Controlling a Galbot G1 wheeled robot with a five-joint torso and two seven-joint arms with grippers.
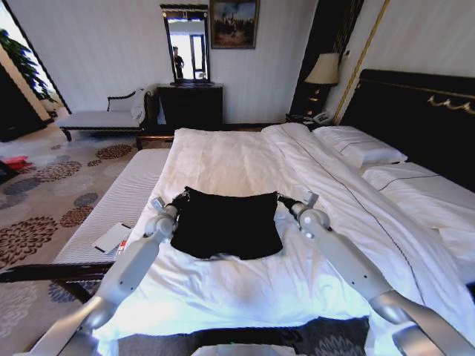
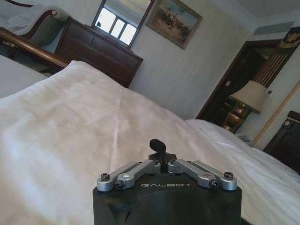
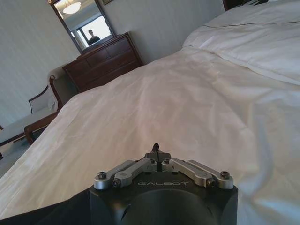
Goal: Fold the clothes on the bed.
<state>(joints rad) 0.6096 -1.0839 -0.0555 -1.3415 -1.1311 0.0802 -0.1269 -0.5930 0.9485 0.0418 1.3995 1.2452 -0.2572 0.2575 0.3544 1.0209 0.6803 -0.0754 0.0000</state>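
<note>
1. Location type: hotel-style bedroom.
2. Evidence: large bed with white linen and dark headboard at 2 o'clock.
3. Dresser with mirror at 12 o'clock; bedside lamp at 1 o'clock; chaise and patterned carpet at 10 o'clock.

Dark wooden dresser against the far wall, a framed mirror above it and a framed painting just beside the mirror. Pale chaise bench beside the dresser. Table lamp in the corner. Floral-patterned carpet on the floor. White paper on a padded surface.
</note>
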